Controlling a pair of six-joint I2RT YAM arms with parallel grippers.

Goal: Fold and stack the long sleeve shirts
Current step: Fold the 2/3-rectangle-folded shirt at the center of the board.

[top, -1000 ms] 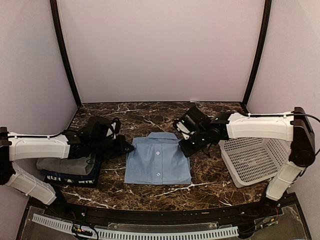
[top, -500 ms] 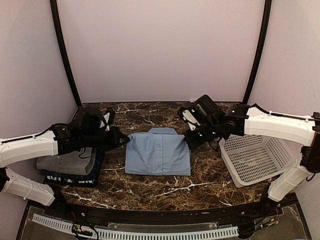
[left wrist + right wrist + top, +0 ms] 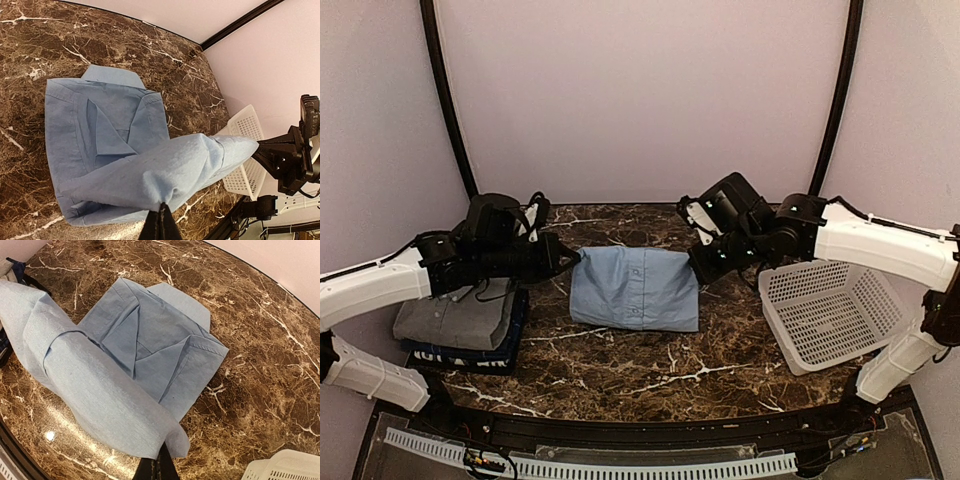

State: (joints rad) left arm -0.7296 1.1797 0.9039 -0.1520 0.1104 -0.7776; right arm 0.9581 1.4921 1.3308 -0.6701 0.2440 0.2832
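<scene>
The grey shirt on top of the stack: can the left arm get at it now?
Probably not yet. The grey shirt lies close and uncovered, but the left claw is shut on the light blue shirt and must release first.

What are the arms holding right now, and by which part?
The blue shirt, by its opposite side edges: the left end effector pinches one, the right end effector the other.

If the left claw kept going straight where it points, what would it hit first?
Probably the light blue shirt the left gripper holds; beyond it, the table top, depth unclear.
</scene>
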